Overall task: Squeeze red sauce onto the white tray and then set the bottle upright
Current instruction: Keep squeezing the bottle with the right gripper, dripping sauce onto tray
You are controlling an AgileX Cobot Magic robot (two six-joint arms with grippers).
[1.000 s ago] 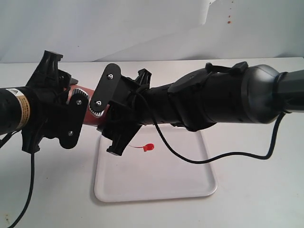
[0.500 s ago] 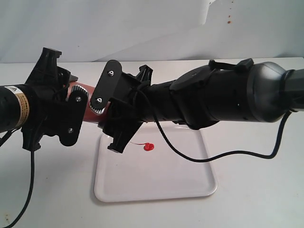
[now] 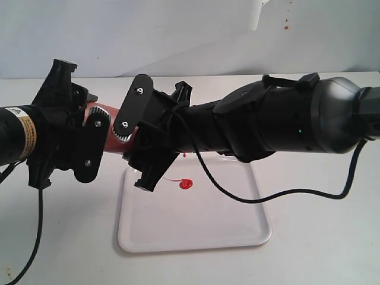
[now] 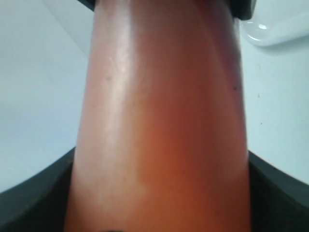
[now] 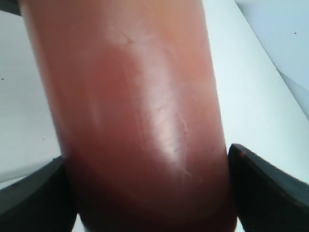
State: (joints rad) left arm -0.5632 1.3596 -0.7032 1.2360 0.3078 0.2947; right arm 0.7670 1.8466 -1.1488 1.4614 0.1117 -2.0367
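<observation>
- Bottle (image 3: 113,145) in the exterior view: a smooth orange-red plastic cylinder held roughly level above the surface (image 3: 320,249), over the left edge of the white tray (image 3: 196,228). Most of it is hidden by matte black hardware.
- Left gripper (image 3: 95,133) and right gripper (image 3: 135,139) meet there, and both sets of jaws are clamped on the bottle. The nozzle is hidden.
- A glossy round blob of red sauce (image 3: 186,184) with a thin tail lies on the tray, which is flat, shiny and round-cornered with a low rim.
- In the left wrist view the bottle (image 4: 159,125) fills the frame, translucent orange-red with soft highlights, black jaws pressed against either side. A glossy corner of the tray (image 4: 275,34) shows beyond it.
- In the right wrist view the bottle (image 5: 140,111) is darker red, faintly scuffed, gripped between black jaws over the pale surface (image 5: 251,96).
</observation>
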